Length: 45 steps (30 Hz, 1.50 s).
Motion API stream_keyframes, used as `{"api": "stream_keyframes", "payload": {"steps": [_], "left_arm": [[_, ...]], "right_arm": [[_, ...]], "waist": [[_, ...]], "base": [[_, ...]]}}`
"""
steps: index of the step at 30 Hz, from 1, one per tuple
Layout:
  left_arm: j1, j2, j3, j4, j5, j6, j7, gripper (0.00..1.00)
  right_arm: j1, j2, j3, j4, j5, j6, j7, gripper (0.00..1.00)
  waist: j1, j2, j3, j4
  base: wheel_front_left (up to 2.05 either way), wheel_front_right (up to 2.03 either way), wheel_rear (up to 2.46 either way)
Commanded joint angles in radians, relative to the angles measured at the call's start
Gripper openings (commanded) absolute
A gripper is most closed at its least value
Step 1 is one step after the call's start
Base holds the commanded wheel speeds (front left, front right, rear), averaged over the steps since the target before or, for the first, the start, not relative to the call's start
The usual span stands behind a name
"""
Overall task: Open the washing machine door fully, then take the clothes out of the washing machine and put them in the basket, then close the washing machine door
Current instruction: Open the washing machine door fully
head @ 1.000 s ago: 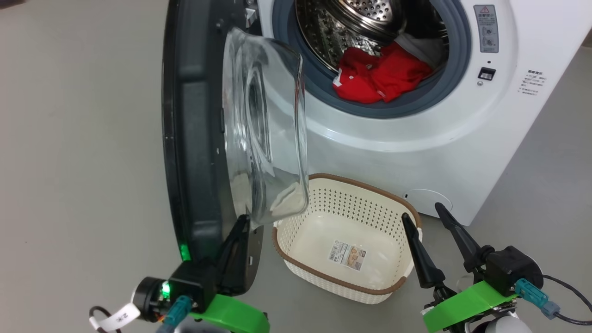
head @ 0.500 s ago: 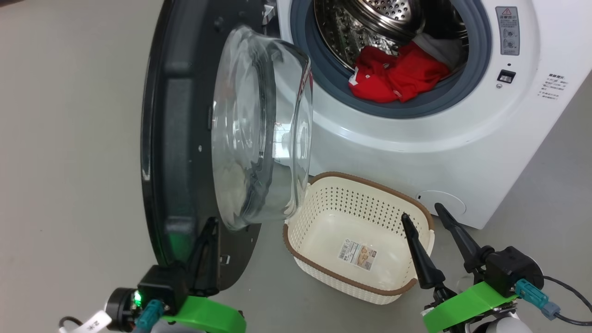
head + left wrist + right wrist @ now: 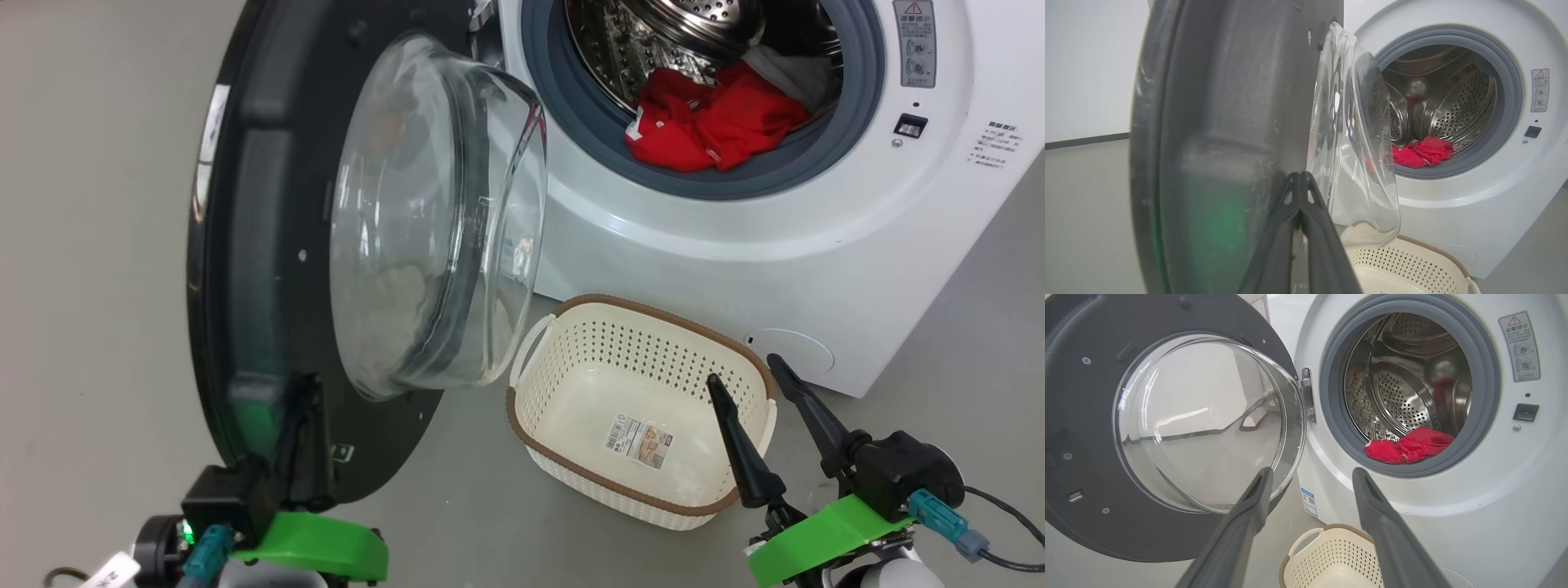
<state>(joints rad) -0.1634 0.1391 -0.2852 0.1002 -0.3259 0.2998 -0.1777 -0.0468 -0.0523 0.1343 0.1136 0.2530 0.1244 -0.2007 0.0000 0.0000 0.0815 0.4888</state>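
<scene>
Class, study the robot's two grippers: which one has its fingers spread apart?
The right gripper, near the basket: a clear gap separates its fingers. The left gripper has its fingers pressed together by the washing machine door.

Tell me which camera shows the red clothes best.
Head view: it looks down on the clothes, white trim included. Right wrist view shows a low red heap; left wrist view a smaller one, partly behind the washing machine door.

A smooth, pale grey floor [image 3: 90, 204] spread all around, evenly and softly lit. Behind it stood a plain white wall [image 3: 1090, 61], with a dark strip [image 3: 1081, 141] running along its foot.
</scene>
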Motion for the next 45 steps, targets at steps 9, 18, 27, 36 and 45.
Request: {"api": "stream_keyframes", "payload": {"steps": [9,18,27,36,45], "left_arm": [[-0.037,0.062,0.121,0.011,-0.024,0.038,-0.034,0.0],[-0.093,0.079,0.17,0.084,-0.041,0.03,-0.067,0.0],[-0.131,0.078,0.21,0.124,-0.045,0.027,-0.08,0.0],[-0.173,0.069,0.262,0.15,-0.025,0.02,-0.084,0.0],[-0.201,0.045,0.341,0.174,-0.001,-0.007,-0.084,0.0]], "right_arm": [[-0.017,0.002,0.018,-0.046,-0.013,0.006,0.018,1.0],[-0.02,0.002,0.008,-0.067,-0.034,0.006,0.037,1.0],[-0.023,0.002,0.003,-0.099,-0.059,0.006,0.063,1.0],[-0.025,0.002,-0.004,-0.134,-0.088,0.006,0.098,1.0],[-0.023,0.002,-0.011,-0.162,-0.105,0.006,0.118,1.0]], "waist": [[0.0,0.0,0.017,-0.01],[0.0,0.0,0.046,-0.022],[0.0,0.0,0.082,-0.022],[0.0,0.0,0.125,-0.014],[0.0,0.0,0.156,-0.013]], "base": [[0.0,0.0,0.0],[0.0,0.0,0.0],[0.0,0.0,0.0],[0.0,0.0,0.0],[0.0,0.0,0.0]]}}
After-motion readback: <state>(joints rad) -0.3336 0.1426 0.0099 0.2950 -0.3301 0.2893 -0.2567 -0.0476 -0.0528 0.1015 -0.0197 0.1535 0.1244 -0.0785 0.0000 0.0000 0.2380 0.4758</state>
